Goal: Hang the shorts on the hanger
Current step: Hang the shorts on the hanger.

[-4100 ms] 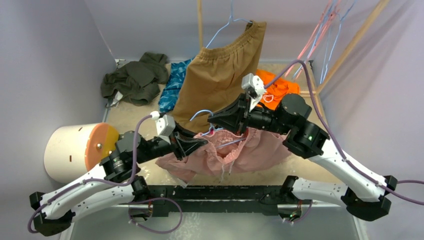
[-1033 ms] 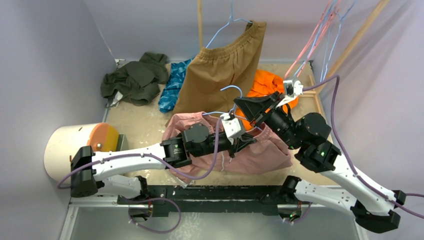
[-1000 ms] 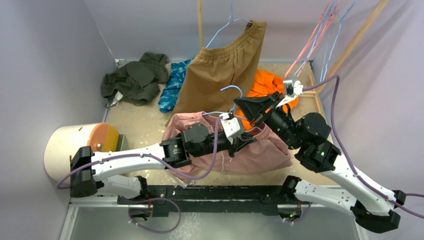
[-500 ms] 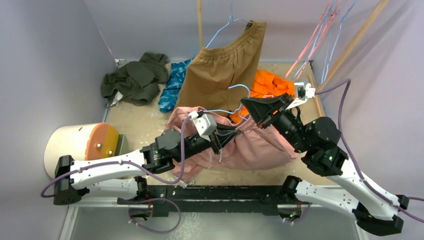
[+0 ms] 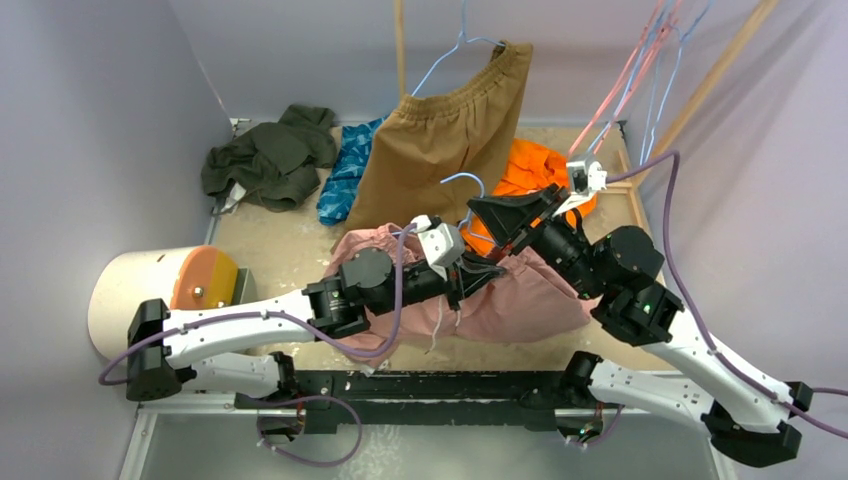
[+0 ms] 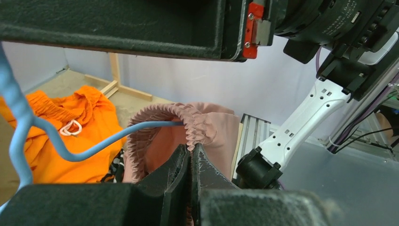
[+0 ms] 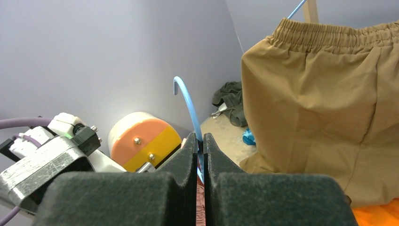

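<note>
The dusty-pink shorts (image 5: 520,300) hang lifted at the table's middle front. My left gripper (image 5: 478,272) is shut on their gathered waistband (image 6: 200,123). My right gripper (image 5: 478,212) is shut on the light-blue wire hanger (image 5: 462,181); its hook (image 7: 184,96) rises above the shut jaws in the right wrist view. In the left wrist view one blue arm of the hanger (image 6: 94,143) runs into the waistband opening of the shorts (image 6: 160,141). Part of the hanger is hidden by fabric and the grippers.
Tan-brown shorts (image 5: 440,140) hang on another blue hanger at the back. An orange garment (image 5: 530,175) lies behind my right gripper. Dark green (image 5: 270,155) and blue (image 5: 345,180) clothes lie back left. A white and orange cylinder (image 5: 150,295) stands at left. Pink hangers (image 5: 625,80) hang back right.
My left gripper has moved right and a little forward with the waistband. My right gripper has drawn back right with the hanger. The shorts have bunched closer under both grippers.
</note>
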